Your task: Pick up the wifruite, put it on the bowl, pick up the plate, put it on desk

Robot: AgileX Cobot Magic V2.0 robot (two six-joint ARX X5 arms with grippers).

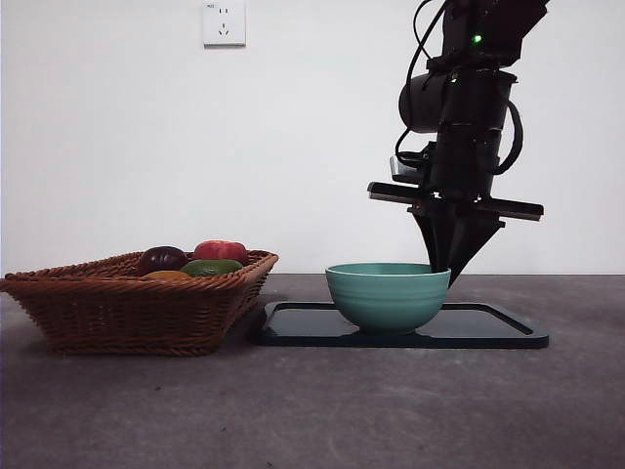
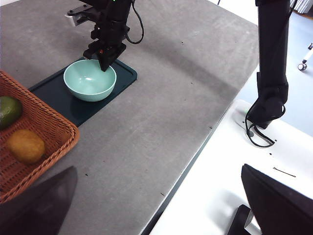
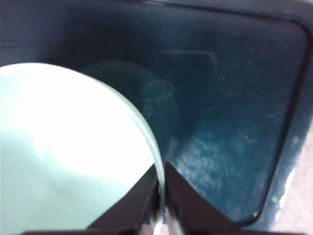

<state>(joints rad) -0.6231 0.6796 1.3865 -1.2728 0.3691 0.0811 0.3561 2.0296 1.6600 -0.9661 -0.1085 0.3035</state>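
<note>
Wifruite (image 2: 25, 146), as I read it from the left wrist view, lies inside the wicker basket (image 2: 54, 122), near the basket's rim and beside a green fruit (image 2: 9, 110). On the front view I see only a sliver of orange (image 1: 167, 276) among the basket contents, next to a dark purple fruit (image 1: 162, 258) and a red fruit (image 1: 222, 250).

Bowl (image 1: 387, 294): teal-green, upright, seated on a dark rectangular tray (image 1: 488, 332) just beside the basket. I see nothing inside the bowl in the left wrist view.

Right gripper (image 3: 162, 181): positioned at the bowl's rim on the side away from the basket. On the right wrist view I see one jaw inside the rim and one outside, drawn narrow with the bowl's wall pinched between them. The front view shows the same gripper (image 1: 447, 256) coming down from above, tips below the rim.

Left gripper (image 2: 156, 205): raised well clear of the basket and tray, over the worktop's (image 2: 186, 83) edge. Its jaws stand wide apart, holding nothing.

Worktop: grey, mottled, carrying the basket and tray. A white wall socket (image 1: 224, 22) sits on the wall behind.
</note>
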